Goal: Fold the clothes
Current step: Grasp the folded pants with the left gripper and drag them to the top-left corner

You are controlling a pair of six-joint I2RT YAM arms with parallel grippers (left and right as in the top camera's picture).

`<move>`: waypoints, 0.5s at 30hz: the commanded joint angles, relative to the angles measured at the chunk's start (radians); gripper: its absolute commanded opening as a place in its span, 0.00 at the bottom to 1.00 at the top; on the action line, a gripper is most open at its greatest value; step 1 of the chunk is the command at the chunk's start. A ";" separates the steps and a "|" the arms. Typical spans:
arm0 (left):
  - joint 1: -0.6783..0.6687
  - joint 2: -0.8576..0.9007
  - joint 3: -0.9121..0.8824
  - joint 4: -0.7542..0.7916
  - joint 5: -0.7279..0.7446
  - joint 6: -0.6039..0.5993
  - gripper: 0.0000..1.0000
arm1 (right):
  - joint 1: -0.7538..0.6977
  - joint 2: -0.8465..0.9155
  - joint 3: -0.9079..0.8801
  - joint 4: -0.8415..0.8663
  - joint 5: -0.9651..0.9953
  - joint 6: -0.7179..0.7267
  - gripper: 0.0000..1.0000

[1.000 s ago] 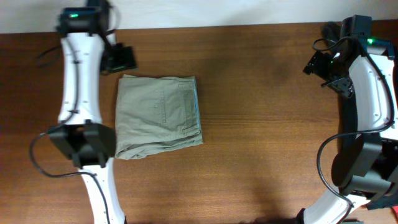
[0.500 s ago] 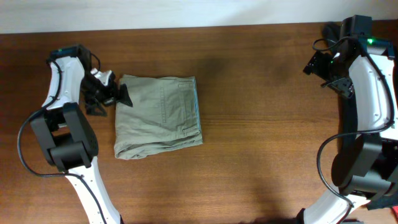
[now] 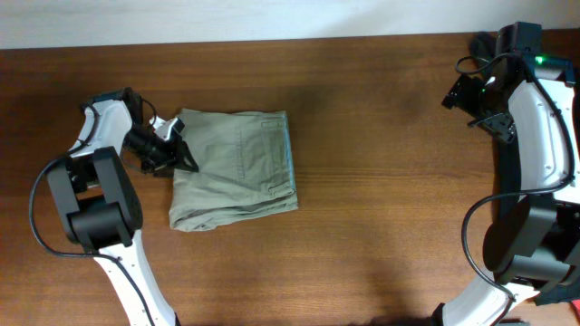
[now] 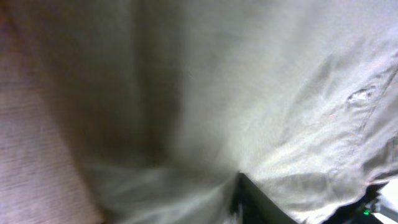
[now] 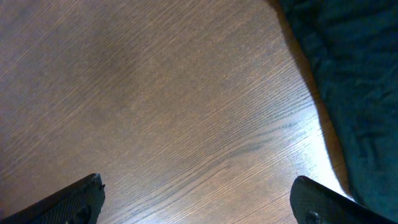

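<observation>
Folded shorts (image 3: 234, 167) on wood table (image 3: 381, 208), left pincer (image 3: 175, 150) at their edge, grip unclear, right pincer (image 5: 199, 198) wide, apart.

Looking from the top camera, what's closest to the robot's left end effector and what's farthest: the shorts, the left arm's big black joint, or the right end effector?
1. Shorts: the left end effector is right at their left edge.
2. Black joint: lower left.
3. Right end effector: far right.

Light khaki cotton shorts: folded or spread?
Folded: the light khaki cotton shorts lie as a compact rectangle, layers visible along one edge.
</observation>
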 commanded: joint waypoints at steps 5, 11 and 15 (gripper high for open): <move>0.006 0.025 -0.035 0.310 -0.018 -0.333 0.01 | 0.000 -0.011 0.013 0.000 0.010 0.001 0.99; 0.088 0.025 -0.035 0.505 -0.320 -0.681 0.01 | 0.000 -0.011 0.013 0.000 0.009 0.001 0.99; 0.193 0.025 -0.035 0.631 -0.354 -0.803 0.01 | 0.000 -0.011 0.013 0.000 0.009 0.001 0.99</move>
